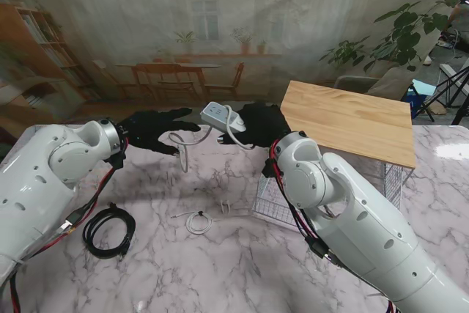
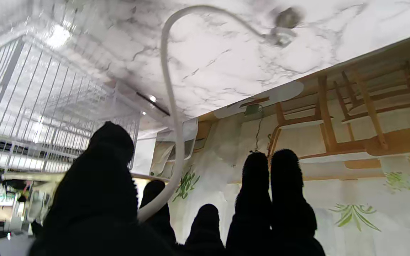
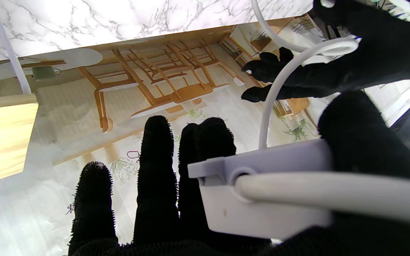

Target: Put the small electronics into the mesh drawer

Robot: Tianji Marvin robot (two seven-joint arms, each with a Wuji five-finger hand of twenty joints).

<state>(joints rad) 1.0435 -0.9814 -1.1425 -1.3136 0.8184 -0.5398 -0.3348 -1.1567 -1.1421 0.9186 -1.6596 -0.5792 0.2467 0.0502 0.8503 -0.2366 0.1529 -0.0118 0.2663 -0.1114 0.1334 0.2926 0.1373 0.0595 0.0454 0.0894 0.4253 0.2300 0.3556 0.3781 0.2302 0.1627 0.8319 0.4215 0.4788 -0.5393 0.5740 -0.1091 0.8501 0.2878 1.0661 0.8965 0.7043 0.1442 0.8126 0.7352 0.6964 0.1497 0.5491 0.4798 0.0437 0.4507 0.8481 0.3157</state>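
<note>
two hands: right hand (image 1: 262, 124) grips one power strip (image 1: 215, 114).

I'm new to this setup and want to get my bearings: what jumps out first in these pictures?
Two black-gloved hands meet in mid-air over the marble table: the right hand holds a white power strip, and the left hand is open, reaching for its white cord. To the right stands the wire mesh drawer under a wooden top; a coiled black cable lies near the left arm.
</note>
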